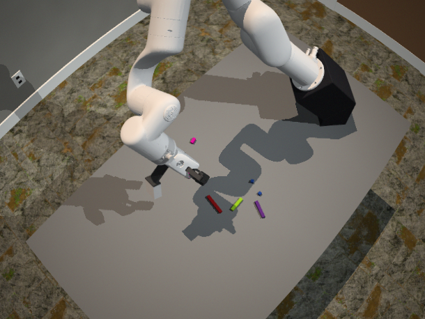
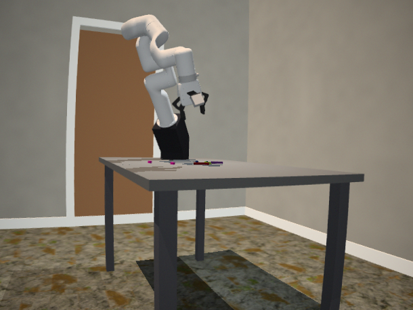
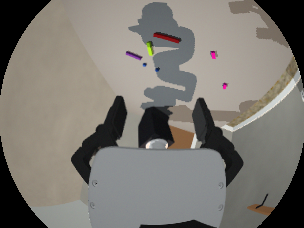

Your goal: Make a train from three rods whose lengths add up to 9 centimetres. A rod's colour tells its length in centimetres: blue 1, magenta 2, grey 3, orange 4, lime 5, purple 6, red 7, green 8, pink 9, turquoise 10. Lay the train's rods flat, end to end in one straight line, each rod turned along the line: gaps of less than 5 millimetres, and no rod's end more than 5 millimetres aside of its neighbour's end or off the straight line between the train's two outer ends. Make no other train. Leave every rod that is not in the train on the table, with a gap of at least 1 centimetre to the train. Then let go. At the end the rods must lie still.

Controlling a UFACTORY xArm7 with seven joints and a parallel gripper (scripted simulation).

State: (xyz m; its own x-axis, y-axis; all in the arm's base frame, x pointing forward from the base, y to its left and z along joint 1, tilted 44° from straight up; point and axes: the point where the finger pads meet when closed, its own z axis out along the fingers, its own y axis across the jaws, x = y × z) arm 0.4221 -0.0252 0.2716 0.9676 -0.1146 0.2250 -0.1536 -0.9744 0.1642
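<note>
My gripper (image 1: 178, 179) (image 2: 191, 109) (image 3: 160, 104) is open and empty, hanging high above the grey table (image 1: 139, 261) (image 2: 244, 174). A red rod (image 1: 214, 204) (image 2: 201, 163) (image 3: 167, 38), a lime rod (image 1: 236, 204) (image 3: 150, 48) and a purple rod (image 1: 259, 209) (image 2: 218, 162) (image 3: 134, 57) lie apart near the table's middle. Two small blue rods (image 1: 251, 181) (image 1: 259, 193) (image 3: 158, 69) lie just behind them. One magenta rod (image 1: 193, 141) (image 2: 149, 162) (image 3: 226, 85) lies further back. A second magenta rod (image 2: 172, 163) (image 3: 214, 54) is hidden by the gripper in the top view. No rods touch.
The arm's black base (image 1: 327, 97) (image 2: 170, 142) stands at the table's back right. The arm's shadow falls across the rods. The table's edges run all round, with floor beyond.
</note>
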